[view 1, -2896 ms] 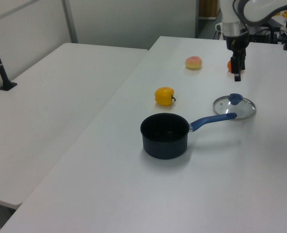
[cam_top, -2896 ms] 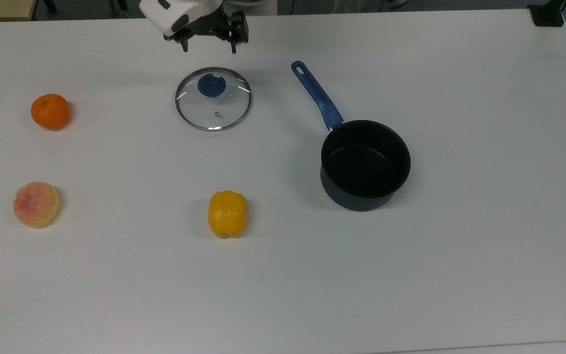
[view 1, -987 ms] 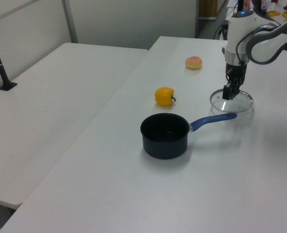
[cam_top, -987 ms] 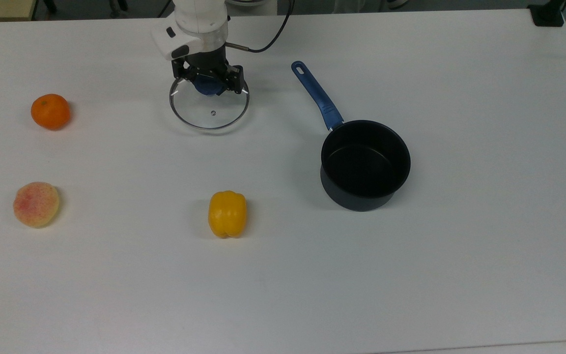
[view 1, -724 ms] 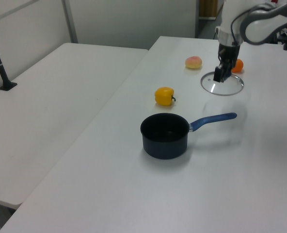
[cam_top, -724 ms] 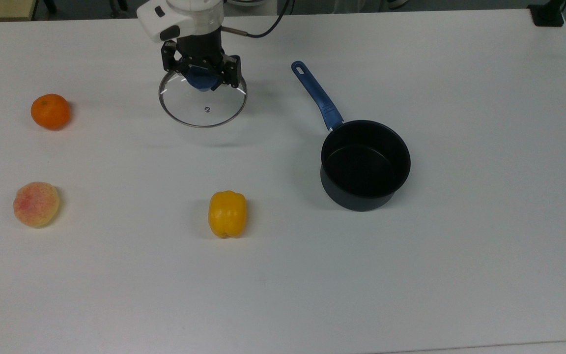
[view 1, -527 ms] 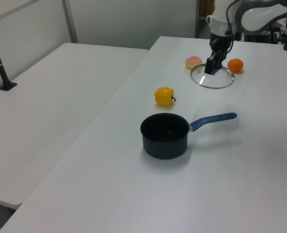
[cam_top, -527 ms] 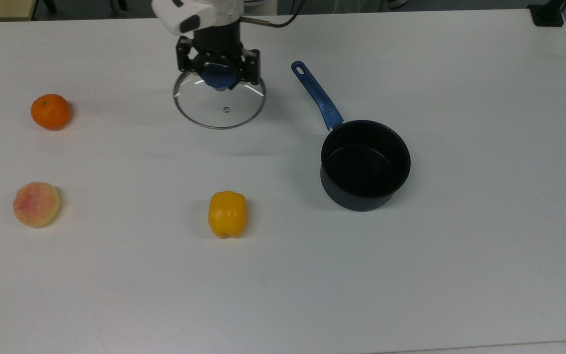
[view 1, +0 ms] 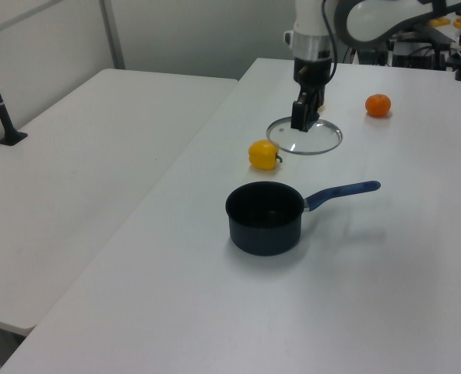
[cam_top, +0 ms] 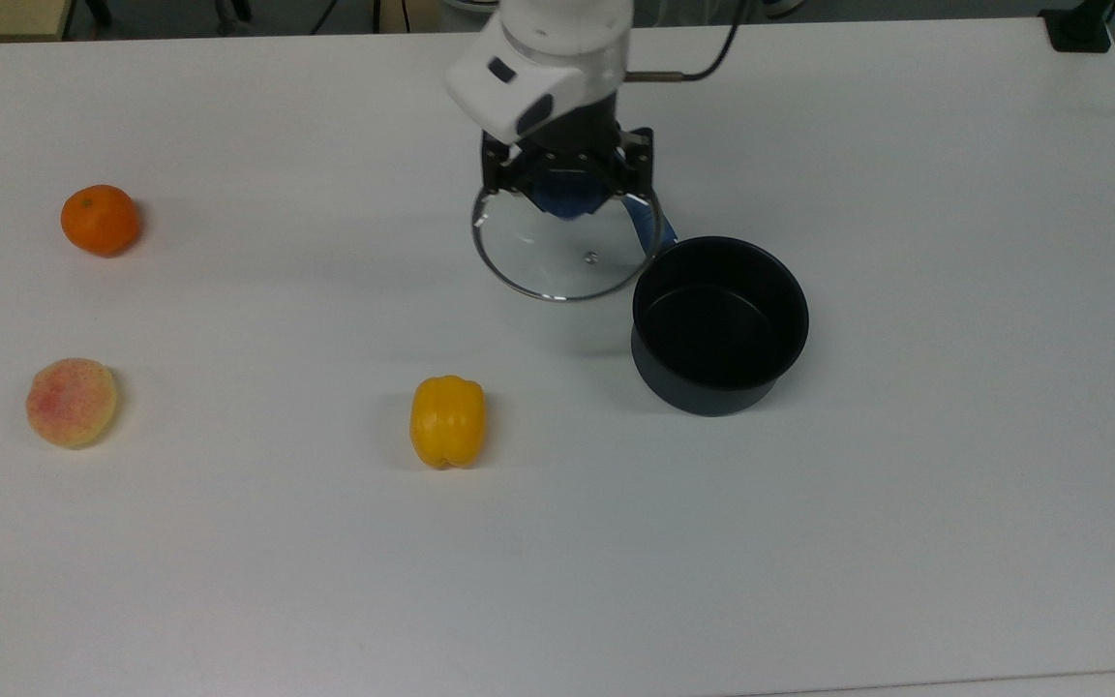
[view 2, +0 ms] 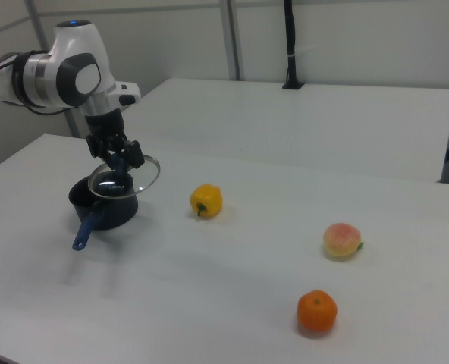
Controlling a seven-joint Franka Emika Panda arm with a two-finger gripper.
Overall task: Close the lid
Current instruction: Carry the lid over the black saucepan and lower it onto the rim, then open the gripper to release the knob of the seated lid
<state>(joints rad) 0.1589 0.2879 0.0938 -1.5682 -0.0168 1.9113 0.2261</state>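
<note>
Since the earlier frames, the lid [cam_top: 562, 254] has been lifted off the white counter [cam_top: 906, 484] and carried toward the top view's right. The round clear glass disc with its thin metal rim is held aloft just beside the open dark pot [cam_top: 720, 324], over its blue handle [view 1: 341, 192]. The hand [cam_top: 567, 189] is pinched on the blue knob [cam_top: 567, 200].

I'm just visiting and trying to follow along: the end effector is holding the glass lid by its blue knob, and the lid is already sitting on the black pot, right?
Not quite. The end effector does hold the glass lid by its blue knob, but the lid is not yet on the black pot. The top view shows it in the air beside the open pot.
</note>
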